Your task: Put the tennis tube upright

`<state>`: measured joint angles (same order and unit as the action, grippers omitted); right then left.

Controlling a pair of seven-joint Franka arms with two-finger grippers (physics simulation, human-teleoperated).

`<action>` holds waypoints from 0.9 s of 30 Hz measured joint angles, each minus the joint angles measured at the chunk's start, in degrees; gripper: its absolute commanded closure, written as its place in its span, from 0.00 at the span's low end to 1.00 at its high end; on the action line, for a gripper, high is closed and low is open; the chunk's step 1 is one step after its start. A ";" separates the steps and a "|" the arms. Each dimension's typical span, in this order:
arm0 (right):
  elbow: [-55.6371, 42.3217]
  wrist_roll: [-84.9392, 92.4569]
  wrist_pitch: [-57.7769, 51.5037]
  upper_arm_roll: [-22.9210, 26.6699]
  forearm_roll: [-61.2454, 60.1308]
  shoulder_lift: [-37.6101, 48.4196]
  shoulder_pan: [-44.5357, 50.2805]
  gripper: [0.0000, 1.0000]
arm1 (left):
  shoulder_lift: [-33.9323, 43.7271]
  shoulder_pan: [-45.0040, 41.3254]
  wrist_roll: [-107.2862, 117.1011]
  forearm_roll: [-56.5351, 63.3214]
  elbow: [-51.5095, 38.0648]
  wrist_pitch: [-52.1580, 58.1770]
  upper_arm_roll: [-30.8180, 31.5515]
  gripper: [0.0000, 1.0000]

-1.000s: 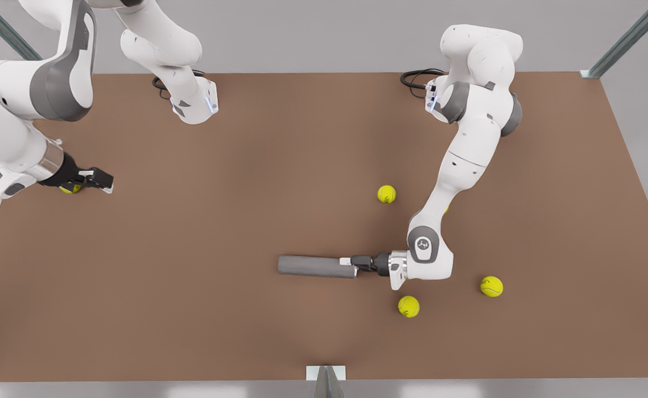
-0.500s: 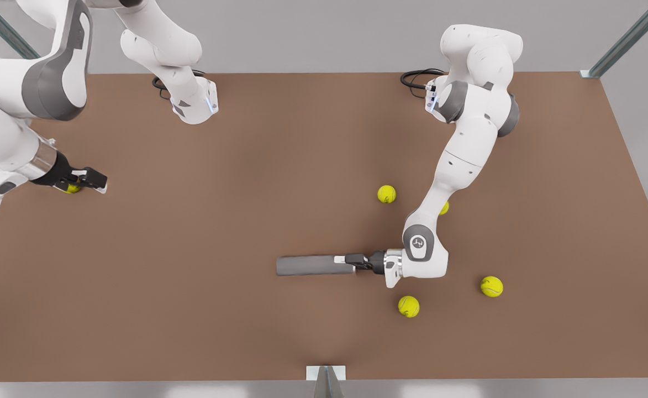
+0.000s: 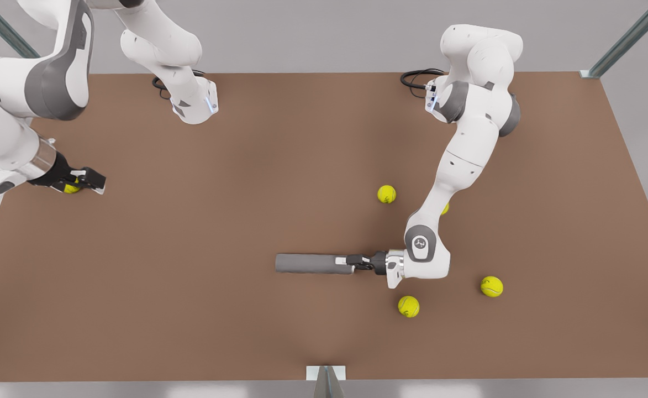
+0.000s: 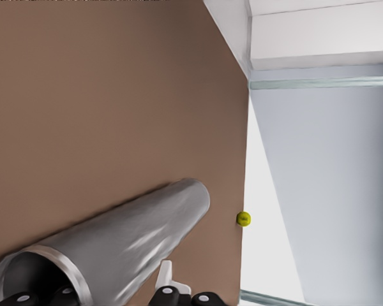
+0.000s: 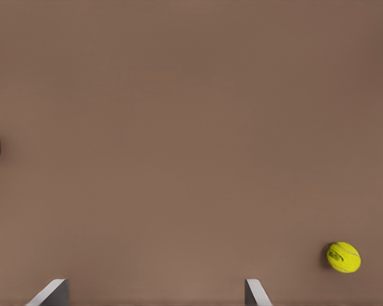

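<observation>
Jaws of the left gripper [image 3: 355, 262] are narrowed onto the near end of the slim grey metallic tennis tube [image 3: 310, 263], low over the brown flat surface [image 3: 219, 221], toward the front view's right of centre. The tube lies on its side, running level from the gripper toward the front view's left, its whole length along the surface. In the left wrist view the tube's lighter rim is right at the fingertips, open end toward the camera, and the shiny wall stretches away across the surface. A small yellow tennis ball [image 4: 243, 218] sits far off at the surface's edge.

The right gripper [image 3: 96, 181] waits at the front view's left edge of the surface, well apart from the tube, with a yellow ball [image 3: 71, 188] partly hidden beneath it. Its jaws stand wide, the two fingertips [image 5: 255, 293] far apart in the right wrist view.

Other yellow balls lie near the left arm: one [image 3: 386, 194] behind it, one [image 3: 408, 306] just in front of the wrist, one [image 3: 491, 286] farther toward the front view's right.
</observation>
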<state>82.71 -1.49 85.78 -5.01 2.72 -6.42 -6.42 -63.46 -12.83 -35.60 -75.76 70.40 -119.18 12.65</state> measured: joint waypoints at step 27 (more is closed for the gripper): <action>-0.01 -0.18 -0.09 -0.13 0.00 -0.53 0.24 0.00 | 1.84 0.88 0.10 0.88 0.34 2.07 0.00 0.75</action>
<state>82.70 -1.67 85.69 -5.13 2.72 -6.95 -6.18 -61.62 -11.95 -35.50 -74.88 70.74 -117.11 12.65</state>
